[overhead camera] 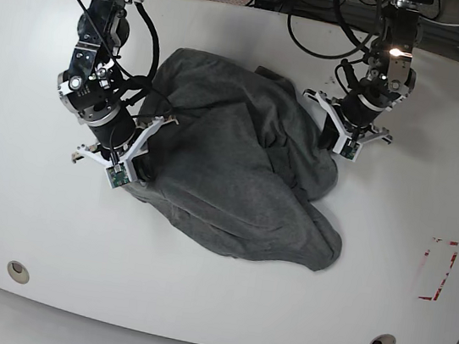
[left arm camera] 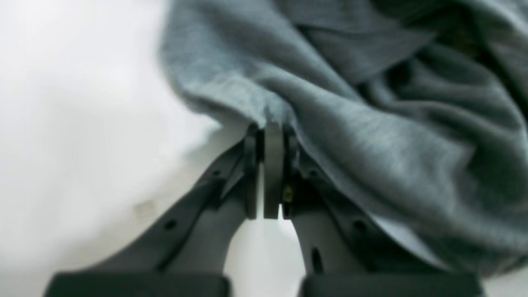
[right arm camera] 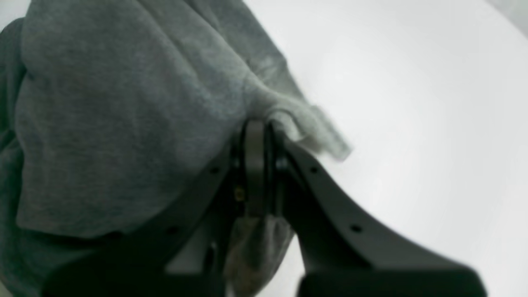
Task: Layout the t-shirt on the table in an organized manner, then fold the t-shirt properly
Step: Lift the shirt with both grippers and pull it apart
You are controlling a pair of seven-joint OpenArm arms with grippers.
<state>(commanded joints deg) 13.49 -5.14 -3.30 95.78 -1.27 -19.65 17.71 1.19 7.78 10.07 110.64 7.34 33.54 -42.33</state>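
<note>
While t-shirt (overhead camera: 238,173) lies bunched mid-desk (overhead camera: 21,194), I hold opposite edges: left end effector (left arm camera: 270,132) and right end effector (right arm camera: 260,128) both clamped on cloth, ready for spreading.

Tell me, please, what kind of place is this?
Probably a robotics lab bench. Two arms work over a glossy white table marked with red tape, cables run behind it, and only a grey t-shirt lies there.

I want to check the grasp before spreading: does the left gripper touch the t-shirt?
Touching. In the left wrist view the left gripper has its jaws shut on a fold at the edge of the t-shirt.
</note>
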